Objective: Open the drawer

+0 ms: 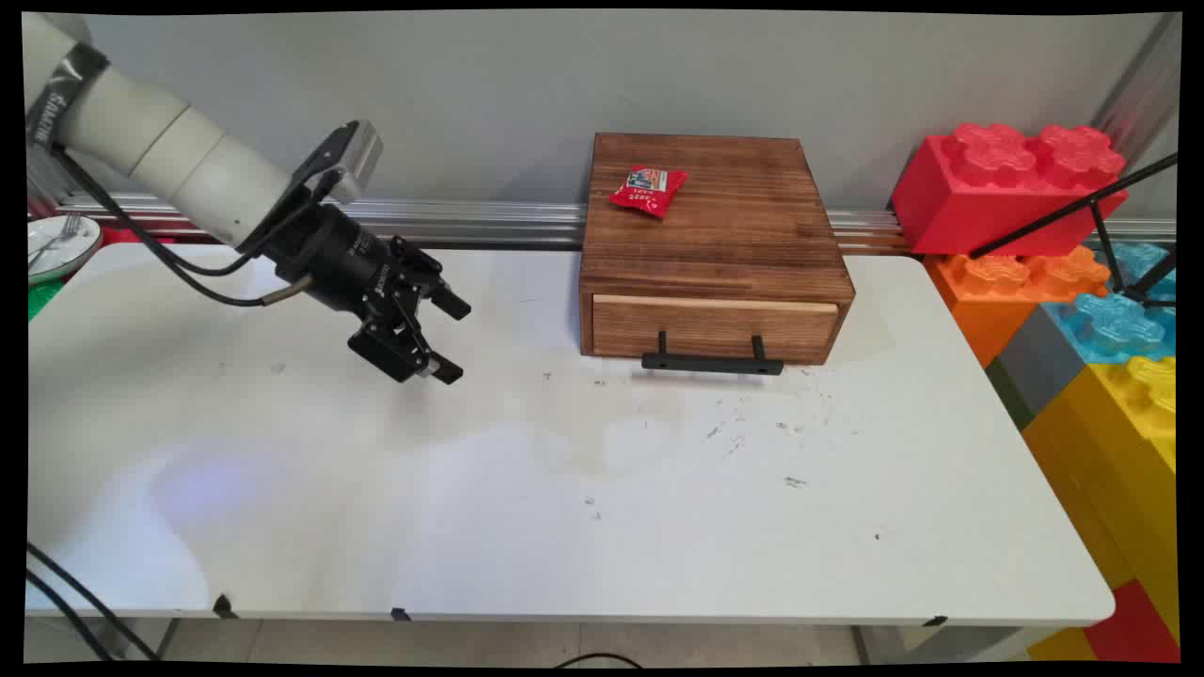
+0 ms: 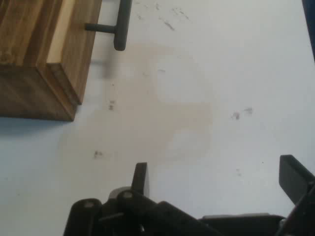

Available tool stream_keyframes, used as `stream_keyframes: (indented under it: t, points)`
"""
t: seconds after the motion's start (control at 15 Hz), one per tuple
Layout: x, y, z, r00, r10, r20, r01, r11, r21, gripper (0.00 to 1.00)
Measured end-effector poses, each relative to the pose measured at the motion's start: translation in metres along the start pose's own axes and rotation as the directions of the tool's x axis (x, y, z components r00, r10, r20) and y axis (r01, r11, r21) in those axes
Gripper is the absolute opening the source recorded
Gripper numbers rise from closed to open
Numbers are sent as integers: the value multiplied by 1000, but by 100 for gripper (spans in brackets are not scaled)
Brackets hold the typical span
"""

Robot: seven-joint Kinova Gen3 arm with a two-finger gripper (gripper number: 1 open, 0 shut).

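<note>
My gripper point(image 1: 455, 340) hangs open over the left middle of the white table point(image 1: 564, 527), holding nothing. It points right, toward a wooden box point(image 1: 715, 235) whose drawer is shut, with a black bar handle point(image 1: 712, 362) on the drawer front. A red snack packet point(image 1: 647, 190) lies on the box's top. In the hand view the two fingertips point(image 2: 141, 178) stand wide apart over bare table, and the box's corner point(image 2: 44, 73) and one end of the handle point(image 2: 120, 24) show at the upper left.
Large toy bricks, red point(image 1: 1011, 183), orange, blue and yellow point(image 1: 1119, 423), are stacked off the table's right end. A white plate with a fork point(image 1: 58, 243) sits at the far left. A metal rail point(image 1: 470, 221) runs along the wall behind.
</note>
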Motion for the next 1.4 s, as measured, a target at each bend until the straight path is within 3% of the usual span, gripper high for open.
stream_keyframes:
  t: [0.33,0.73,1.13,1.4]
  points:
    - [20,-7,0,1000,13,-5,-13,1000,17,100]
    - [76,-20,11,999,24,-27,-22,998,63,100]
    - [147,-36,63,996,89,13,-90,991,102,100]
    - [175,-41,107,988,144,56,-148,986,81,100]
